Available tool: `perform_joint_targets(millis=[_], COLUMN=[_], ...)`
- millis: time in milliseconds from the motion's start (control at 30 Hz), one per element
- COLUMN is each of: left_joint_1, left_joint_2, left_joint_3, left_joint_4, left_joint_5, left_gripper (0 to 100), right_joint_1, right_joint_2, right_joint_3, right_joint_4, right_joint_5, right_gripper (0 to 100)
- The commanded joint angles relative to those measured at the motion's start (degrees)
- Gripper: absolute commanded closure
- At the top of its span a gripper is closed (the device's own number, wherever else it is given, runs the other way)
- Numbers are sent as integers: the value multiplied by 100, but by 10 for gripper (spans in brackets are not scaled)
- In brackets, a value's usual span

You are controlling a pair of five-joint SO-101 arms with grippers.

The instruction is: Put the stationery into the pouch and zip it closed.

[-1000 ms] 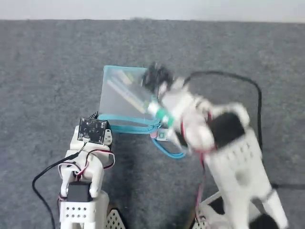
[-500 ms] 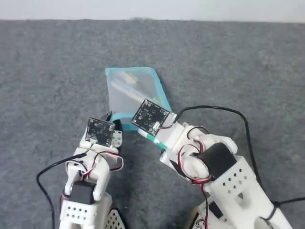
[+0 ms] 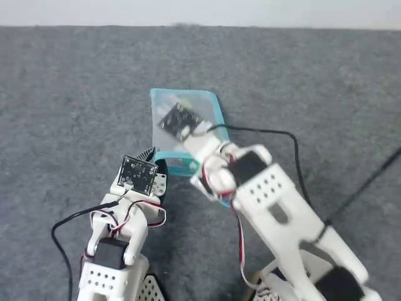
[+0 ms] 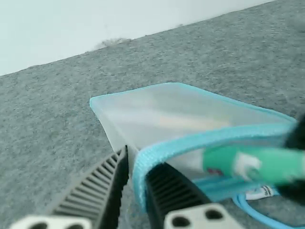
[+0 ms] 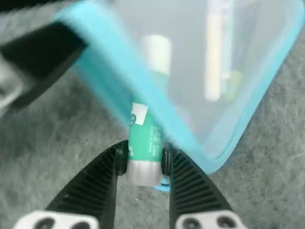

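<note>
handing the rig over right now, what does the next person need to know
Left gripper: jaws shut on the blue rim of the pouch, lifting its mouth.
Right gripper: jaws shut on the green pen, whose white end is past the rim.
Done: a pale stick lies inside the pouch.
To do: push the green pen fully in, let go, zip the pouch closed.

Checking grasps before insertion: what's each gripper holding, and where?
Left gripper pinches the pouch by its blue zipper edge. Right gripper grips the green stick near its rear end.
</note>
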Motion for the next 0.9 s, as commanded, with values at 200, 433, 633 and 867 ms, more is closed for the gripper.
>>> perform_joint_targets(millis=[200, 433, 633, 867], left_joint_1=[79, 53, 35, 26], left_joint_2=[-26, -26, -35, -35], left_joint_3=[-382, -374, -374, -374], left_joint_4=[35, 35, 26, 18], left_joint_5=[114, 105, 105, 97], left_gripper=[989, 989, 989, 989], right_joint_1=[382, 251, 251, 233], right_joint_2=[1569, 1675, 1622, 40], right_joint_3=[-2084, -2127, -2119, -1108], right_joint_4=[-92, -189, -136, -119], right_joint_5=[-738, -703, -730, -712], right_gripper=[959, 751, 749, 749])
